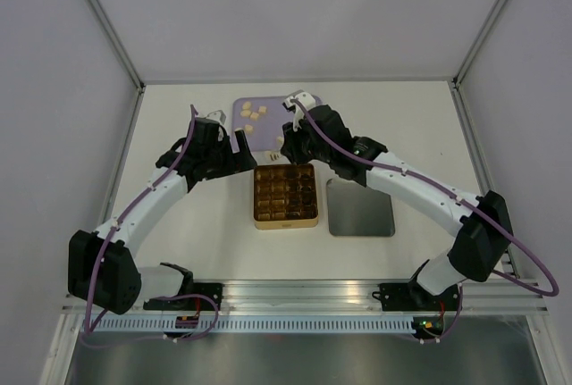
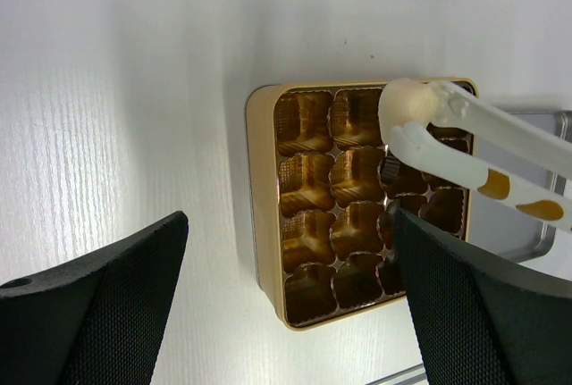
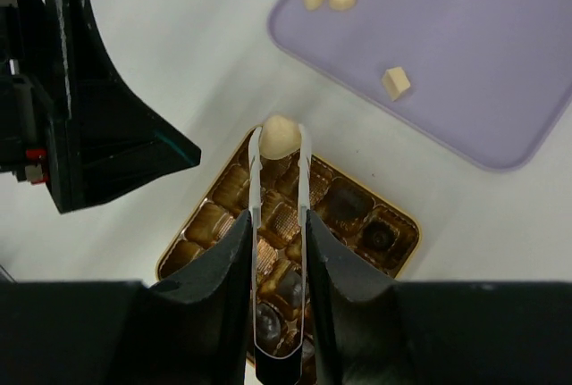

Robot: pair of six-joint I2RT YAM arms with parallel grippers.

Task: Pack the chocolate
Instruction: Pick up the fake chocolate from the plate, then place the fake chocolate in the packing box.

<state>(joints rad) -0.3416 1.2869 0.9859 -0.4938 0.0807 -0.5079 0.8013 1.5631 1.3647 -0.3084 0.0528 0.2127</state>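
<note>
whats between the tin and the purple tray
Bare table between tin and tray, in the right wrist view; the tweezers hold a cream piece by the tin's corner.

The white worktop [image 1: 197, 215] carried three things close together. A lilac tray [image 1: 270, 139] lay farthest, a gold gridded tin [image 1: 284, 223] just nearer, and beside the tin's right edge a flat grey metal piece [image 1: 360, 211].

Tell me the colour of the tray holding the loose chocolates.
The tray is pale lilac; clearest in the right wrist view.
</note>
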